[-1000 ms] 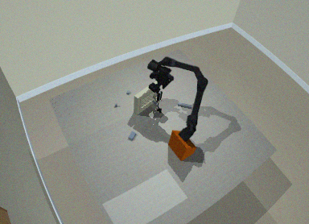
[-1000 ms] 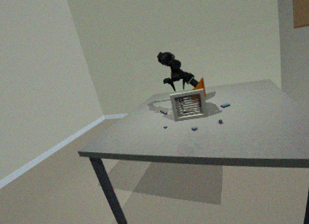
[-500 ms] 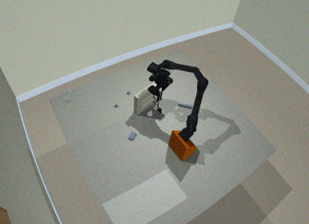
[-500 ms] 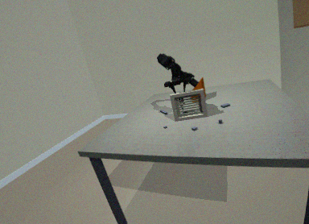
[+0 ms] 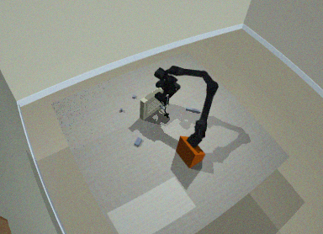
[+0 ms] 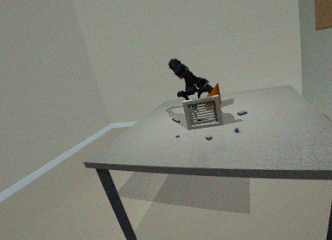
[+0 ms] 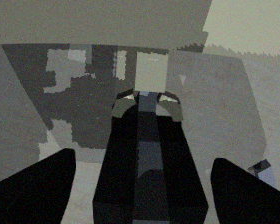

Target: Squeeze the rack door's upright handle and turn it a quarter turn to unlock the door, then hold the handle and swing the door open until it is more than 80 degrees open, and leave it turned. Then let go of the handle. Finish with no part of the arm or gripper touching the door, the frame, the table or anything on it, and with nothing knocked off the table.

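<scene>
The pale rack frame (image 5: pixel 143 111) (image 6: pixel 188 117) stands upright on the table. The dark handle (image 7: pixel 118 172) (image 5: pixel 166 115) is in front of the rack, with small pale pieces at its far end in the wrist view. My gripper (image 7: pixel 144 164) (image 5: pixel 165 102) (image 6: pixel 191 97) is open, its fingers well apart on either side of the handle in the wrist view, with gaps on both sides. It is over the handle side of the rack; its exact height is unclear. The door is mostly hidden by the arm and frame, so its angle and the handle's turn cannot be told.
Small blue-grey pieces lie around the rack, such as one left of the base (image 5: pixel 138 141), one right of the rack (image 5: pixel 193 110) and one (image 6: pixel 209 138) behind it. The orange arm base (image 5: pixel 185 153) stands on the table (image 5: pixel 235 160) (image 6: pixel 143 151).
</scene>
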